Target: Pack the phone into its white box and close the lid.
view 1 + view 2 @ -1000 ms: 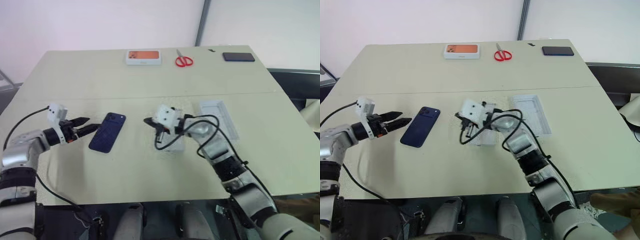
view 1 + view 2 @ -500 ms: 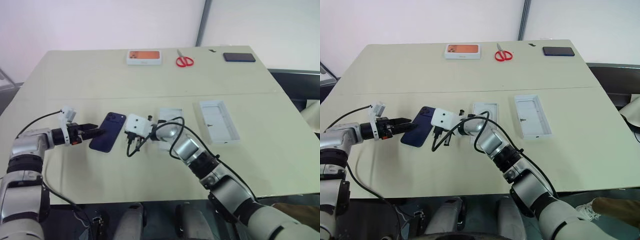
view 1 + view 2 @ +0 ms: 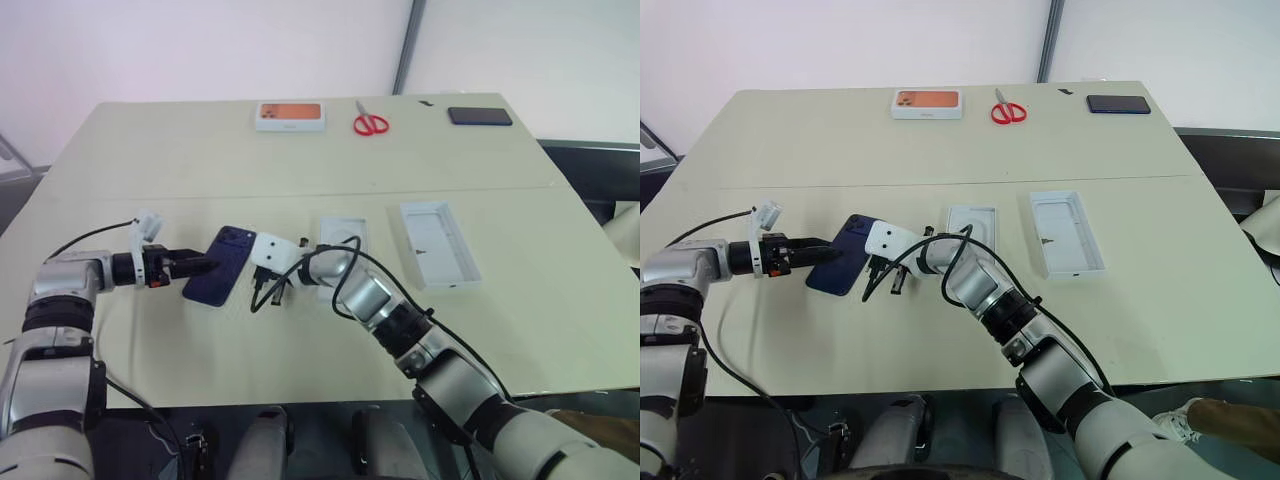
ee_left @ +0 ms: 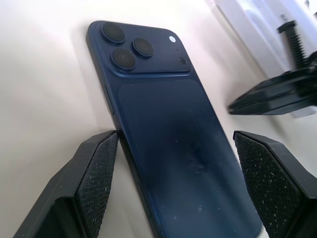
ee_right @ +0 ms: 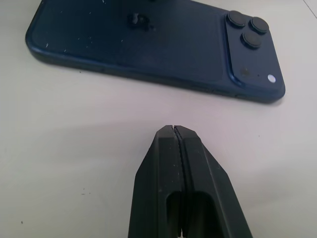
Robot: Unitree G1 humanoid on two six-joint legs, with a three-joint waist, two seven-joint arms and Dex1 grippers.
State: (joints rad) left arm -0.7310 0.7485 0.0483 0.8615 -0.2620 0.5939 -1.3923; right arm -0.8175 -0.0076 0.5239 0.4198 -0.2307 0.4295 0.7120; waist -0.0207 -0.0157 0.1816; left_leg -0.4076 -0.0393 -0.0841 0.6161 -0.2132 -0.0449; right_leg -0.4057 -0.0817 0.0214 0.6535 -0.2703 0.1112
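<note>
Head stereo pair looks forward and down from above near edge of table (image 3: 300, 160), taking in whole tabletop to far wall; both eyes share same scene, slightly offset sideways. Left wrist camera sits low and very close, facing along own fingers (image 4: 94, 173) over phone (image 4: 173, 148) back, right gripper (image 4: 277, 99) at frame edge. Right wrist camera, equally close, faces phone (image 5: 148, 44) long side from opposite flank. All four views share phone.
</note>
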